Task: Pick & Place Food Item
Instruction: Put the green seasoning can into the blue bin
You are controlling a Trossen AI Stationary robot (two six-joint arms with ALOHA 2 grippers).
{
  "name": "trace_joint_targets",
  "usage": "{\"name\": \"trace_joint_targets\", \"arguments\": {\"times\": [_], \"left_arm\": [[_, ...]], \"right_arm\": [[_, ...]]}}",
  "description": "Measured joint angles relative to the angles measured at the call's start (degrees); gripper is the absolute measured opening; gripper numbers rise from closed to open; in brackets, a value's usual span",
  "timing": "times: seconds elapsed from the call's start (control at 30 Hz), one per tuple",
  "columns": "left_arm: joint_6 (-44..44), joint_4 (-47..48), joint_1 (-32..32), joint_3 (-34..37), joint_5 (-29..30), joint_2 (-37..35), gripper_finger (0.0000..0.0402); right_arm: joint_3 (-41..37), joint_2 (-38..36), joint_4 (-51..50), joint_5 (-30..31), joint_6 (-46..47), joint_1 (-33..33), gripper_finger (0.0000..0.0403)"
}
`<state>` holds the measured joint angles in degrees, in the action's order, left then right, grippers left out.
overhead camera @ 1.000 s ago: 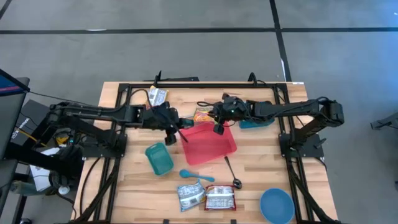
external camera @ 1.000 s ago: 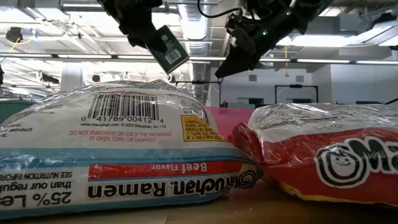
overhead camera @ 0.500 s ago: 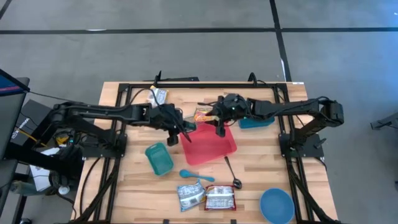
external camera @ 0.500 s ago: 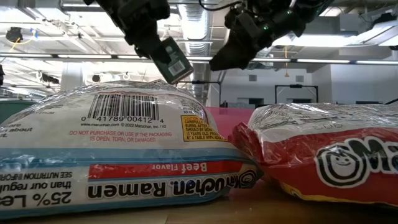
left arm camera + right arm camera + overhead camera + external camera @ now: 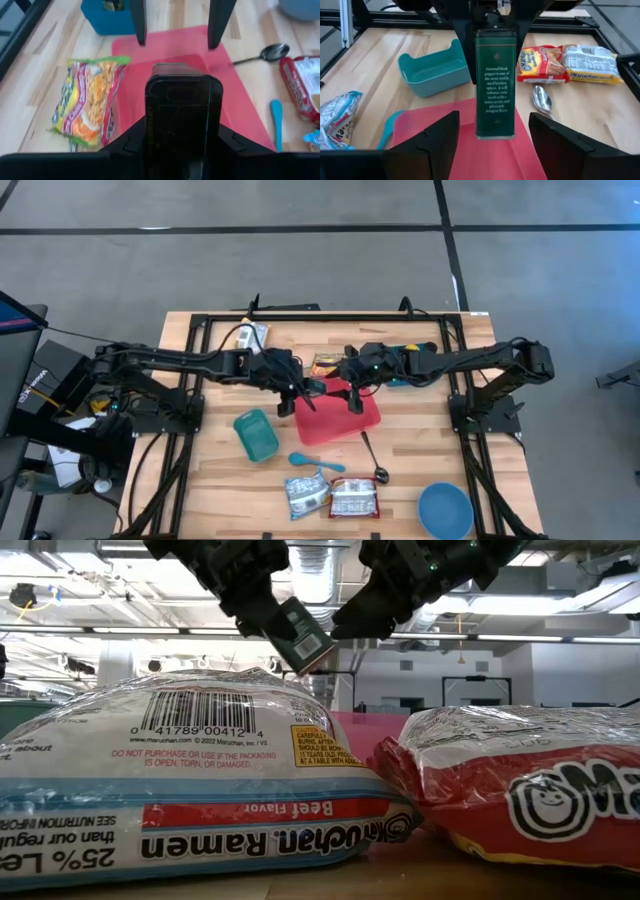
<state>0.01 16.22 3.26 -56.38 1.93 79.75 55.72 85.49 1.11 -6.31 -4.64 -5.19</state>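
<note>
**Pepper tin held above the red tray**

The dark green pepper tin (image 5: pixel 494 82) hangs above the red tray (image 5: pixel 340 420), clamped by my left gripper (image 5: pixel 303 392). My right gripper (image 5: pixel 352 390), just right of it over the same tray, stands with its fingers (image 5: pixel 139 22) spread, holding nothing. A noodle packet (image 5: pixel 90 102) lies beside the tray's far edge.

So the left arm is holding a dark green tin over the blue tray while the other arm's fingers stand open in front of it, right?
Nearly. The tray is red, not blue: the right wrist view shows the left gripper holding the dark green tin over the red tray. The rest holds: the right gripper stands open in front of the tin, as the left wrist view shows.
</note>
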Motion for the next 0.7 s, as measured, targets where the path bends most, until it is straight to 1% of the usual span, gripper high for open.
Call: {"name": "trace_joint_targets", "arguments": {"times": [0.07,0.27,0.43,0.5,0.57,0.7], "left_arm": [[0.0,-0.8,0.0,0.0,-0.1,0.0,0.0126],[0.0,-1.8,-0.3,0.1,-0.3,1.3,0.0117],[0.0,-6.5,-0.3,0.0,-0.9,3.0,0.0125],[0.0,-5.6,-0.3,0.0,-0.9,3.0,0.0125],[0.0,-6.2,-0.3,0.0,-0.9,2.9,0.0118],[0.0,-7.6,-0.3,0.0,-1.0,2.9,0.0117]], "right_arm": [[0.0,0.0,0.3,0.0,0.2,0.0,0.0234],[0.0,0.0,1.8,0.0,1.7,0.1,0.0234],[0.0,0.1,1.6,0.1,1.7,0.4,0.0234],[0.0,0.1,1.2,0.1,1.9,0.4,0.0234],[0.0,0.1,0.7,0.1,1.9,0.3,0.0234],[0.0,0.1,0.2,-0.1,3.1,0.4,0.0234]]}}
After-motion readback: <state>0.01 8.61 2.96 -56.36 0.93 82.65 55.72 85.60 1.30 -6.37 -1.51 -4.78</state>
